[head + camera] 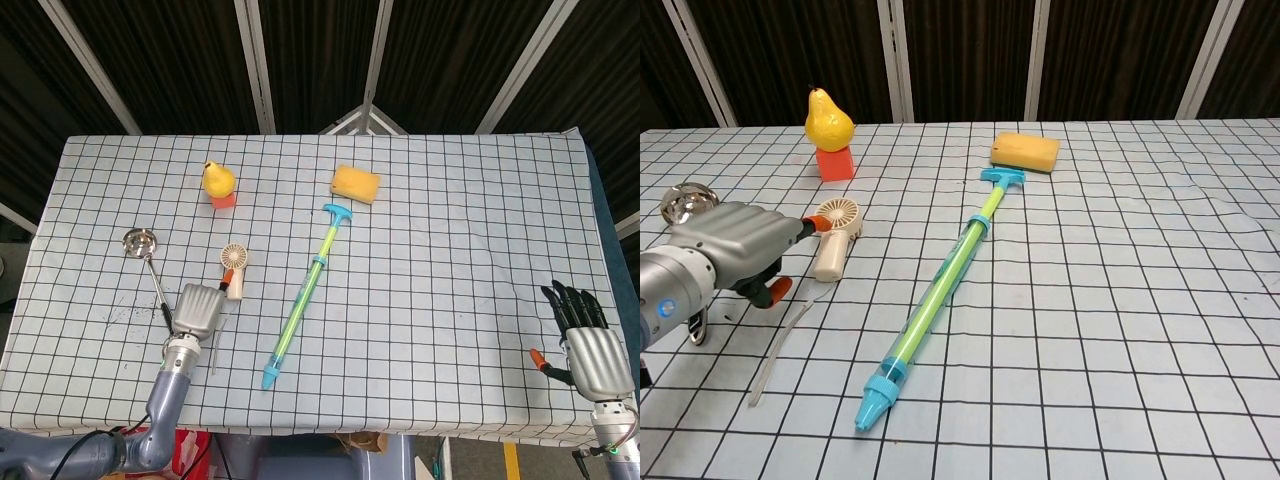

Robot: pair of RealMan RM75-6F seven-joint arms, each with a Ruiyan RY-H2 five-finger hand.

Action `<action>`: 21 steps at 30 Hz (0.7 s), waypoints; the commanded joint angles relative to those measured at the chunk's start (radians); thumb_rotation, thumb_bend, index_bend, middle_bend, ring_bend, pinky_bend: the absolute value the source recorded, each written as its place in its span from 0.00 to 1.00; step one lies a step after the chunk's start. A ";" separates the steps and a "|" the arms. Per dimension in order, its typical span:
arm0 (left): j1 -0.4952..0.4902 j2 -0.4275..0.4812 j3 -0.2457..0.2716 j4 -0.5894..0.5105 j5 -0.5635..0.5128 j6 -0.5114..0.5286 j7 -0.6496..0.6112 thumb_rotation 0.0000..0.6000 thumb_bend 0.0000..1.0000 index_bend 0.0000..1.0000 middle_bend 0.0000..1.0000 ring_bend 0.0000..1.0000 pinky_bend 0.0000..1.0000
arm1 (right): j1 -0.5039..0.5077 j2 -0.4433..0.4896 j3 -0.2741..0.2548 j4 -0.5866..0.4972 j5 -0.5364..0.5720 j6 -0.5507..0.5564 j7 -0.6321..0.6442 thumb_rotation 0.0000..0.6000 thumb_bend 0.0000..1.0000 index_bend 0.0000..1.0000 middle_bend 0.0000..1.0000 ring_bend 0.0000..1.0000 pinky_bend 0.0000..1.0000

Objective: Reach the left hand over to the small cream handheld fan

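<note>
left hand sits just beside the small cream plastic handheld fan, fingers released, gripping nothing. reach looks nearly done, just the last bit left.

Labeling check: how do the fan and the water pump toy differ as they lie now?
The fan is cream, short and stubby with a round head; the pump is long, thin, green and blue. The fan sits right by the left hand, the pump lies clear of it. Both lie flat on the table.
</note>
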 commanded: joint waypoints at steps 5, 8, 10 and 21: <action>-0.009 -0.010 0.001 0.014 -0.009 0.001 -0.009 1.00 0.68 0.10 0.90 0.65 0.59 | 0.000 0.000 0.000 0.000 0.000 0.000 0.000 1.00 0.28 0.06 0.00 0.00 0.00; -0.012 -0.016 0.005 0.018 -0.013 0.001 -0.012 1.00 0.68 0.10 0.90 0.65 0.59 | 0.000 0.000 0.000 -0.001 0.000 0.000 0.000 1.00 0.28 0.06 0.00 0.00 0.00; -0.014 -0.018 0.012 0.021 -0.012 0.001 -0.010 1.00 0.68 0.10 0.90 0.65 0.59 | 0.000 0.000 0.000 -0.001 0.000 0.000 0.000 1.00 0.28 0.06 0.00 0.00 0.00; -0.015 -0.024 0.030 0.041 -0.027 0.002 -0.018 1.00 0.70 0.12 0.90 0.65 0.59 | 0.000 0.001 0.000 0.000 -0.001 0.000 0.003 1.00 0.28 0.06 0.00 0.00 0.00</action>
